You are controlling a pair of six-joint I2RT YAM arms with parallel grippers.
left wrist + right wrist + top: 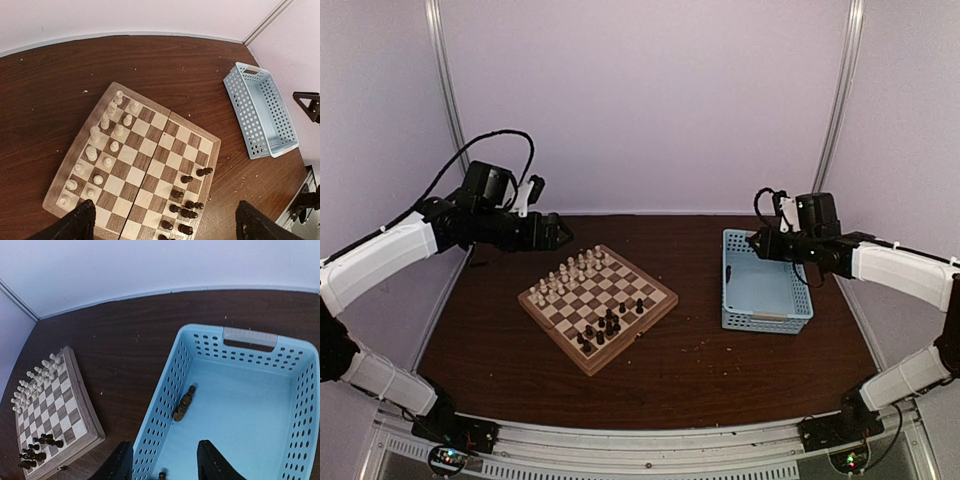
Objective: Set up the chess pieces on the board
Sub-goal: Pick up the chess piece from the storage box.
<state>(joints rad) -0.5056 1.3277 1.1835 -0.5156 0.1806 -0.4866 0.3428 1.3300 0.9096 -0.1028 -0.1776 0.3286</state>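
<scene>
The board (597, 305) lies left of centre, turned diagonally. Cream chess pieces (105, 135) stand in two rows along its far-left side. Dark chess pieces (187, 205) cluster loosely on the near-right squares. One dark piece (183, 404) lies on its side in the blue basket, against the left wall; a second (161, 475) peeks in at the bottom edge. My left gripper (167, 225) hovers open high by the board's far-left side. My right gripper (164, 452) is open above the basket's left wall, with nothing held.
The light blue lattice basket (767, 320) stands on the dark wooden table, right of the board, with its handle slot (249, 337) at the far end. Pale walls close off the back and both sides. Crumbs speckle the table around the board.
</scene>
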